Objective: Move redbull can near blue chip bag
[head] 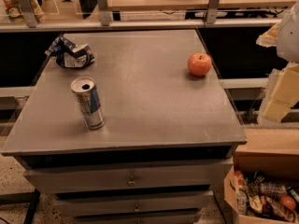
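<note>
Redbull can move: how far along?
Done: nothing visible. The redbull can stands upright at the front left of the table, apart from the blue chip bag at the back left. In hand: no grasp; the gripper sits off the table's right side, far from the can. Left: reach, grasp, carry, place.

Upright redbull can (88,102) front-left, blue chip bag (70,52) behind; claw (279,98) at right edge

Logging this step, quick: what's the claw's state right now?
Claw: at the right edge, past the table, far from the redbull can; open or closed cannot be told.
</note>
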`<state>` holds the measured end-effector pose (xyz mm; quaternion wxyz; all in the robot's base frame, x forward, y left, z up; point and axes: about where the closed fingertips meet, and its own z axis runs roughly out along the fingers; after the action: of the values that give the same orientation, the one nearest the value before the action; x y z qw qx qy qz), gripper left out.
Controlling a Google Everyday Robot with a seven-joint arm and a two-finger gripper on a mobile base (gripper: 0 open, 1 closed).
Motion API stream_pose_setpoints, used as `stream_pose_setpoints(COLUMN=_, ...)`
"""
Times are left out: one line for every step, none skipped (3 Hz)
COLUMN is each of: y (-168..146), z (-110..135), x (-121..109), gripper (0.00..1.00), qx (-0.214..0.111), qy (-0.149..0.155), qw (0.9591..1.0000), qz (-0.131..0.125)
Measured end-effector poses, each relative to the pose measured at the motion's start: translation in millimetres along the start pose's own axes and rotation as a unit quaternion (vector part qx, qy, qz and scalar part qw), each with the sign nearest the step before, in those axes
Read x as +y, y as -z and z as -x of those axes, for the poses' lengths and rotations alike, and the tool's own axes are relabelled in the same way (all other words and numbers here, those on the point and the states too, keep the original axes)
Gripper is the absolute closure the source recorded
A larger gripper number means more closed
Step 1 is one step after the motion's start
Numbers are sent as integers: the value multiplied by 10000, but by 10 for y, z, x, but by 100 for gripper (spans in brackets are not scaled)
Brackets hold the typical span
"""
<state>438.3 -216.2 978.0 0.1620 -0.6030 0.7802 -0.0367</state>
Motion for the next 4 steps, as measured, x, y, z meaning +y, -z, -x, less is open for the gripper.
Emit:
stream_pose_setpoints(y=0, z=0, x=0, gripper=0, qx=0, qy=0, qw=10000, qz=-1)
stream_pose_setpoints(y=-44, z=91, x=1, gripper=0, qx=-338, qy=-44, qw=9994, qz=91)
stream_pose_setpoints(y=-248, z=506, x=-23, gripper=0, qx=-1281, qy=-189, qw=9909, qz=356)
stream_pose_setpoints(y=-346, z=1166, x=2, gripper=0, qx=-2327, qy=-200, qw=9704, qz=614)
